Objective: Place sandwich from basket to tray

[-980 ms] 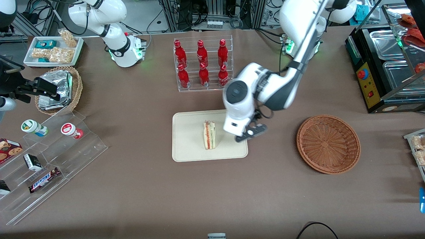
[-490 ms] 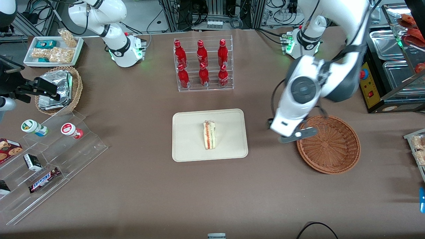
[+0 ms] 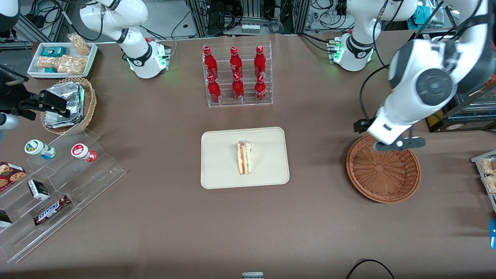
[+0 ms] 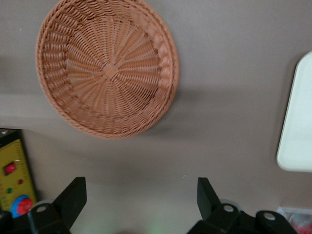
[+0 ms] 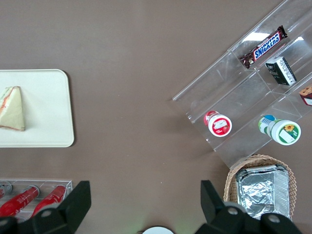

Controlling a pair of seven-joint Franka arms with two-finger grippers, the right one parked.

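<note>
The sandwich (image 3: 244, 157), a pale wedge with red and green layers, lies on the cream tray (image 3: 221, 170) near its middle; the right wrist view also shows the sandwich (image 5: 12, 109) on the tray (image 5: 48, 112). The reddish-brown wicker basket (image 3: 383, 168) holds nothing. My left gripper (image 3: 383, 135) hangs open and empty above the basket's rim farther from the front camera, well away from the tray. In the left wrist view the gripper (image 4: 141, 187) has bare table between its fingers, with the basket (image 4: 107, 68) and a corner of the tray (image 4: 297, 131) in sight.
A clear rack of red bottles (image 3: 236, 75) stands farther from the camera than the tray. A black appliance with a yellow panel (image 3: 434, 97) sits close by the basket. A tan basket of foil packets (image 3: 69, 104) and clear snack shelves (image 3: 58, 182) lie toward the parked arm's end.
My left gripper has swung from beside the sandwich at the tray's edge over to above the basket. The sandwich stays on the tray where it was.
</note>
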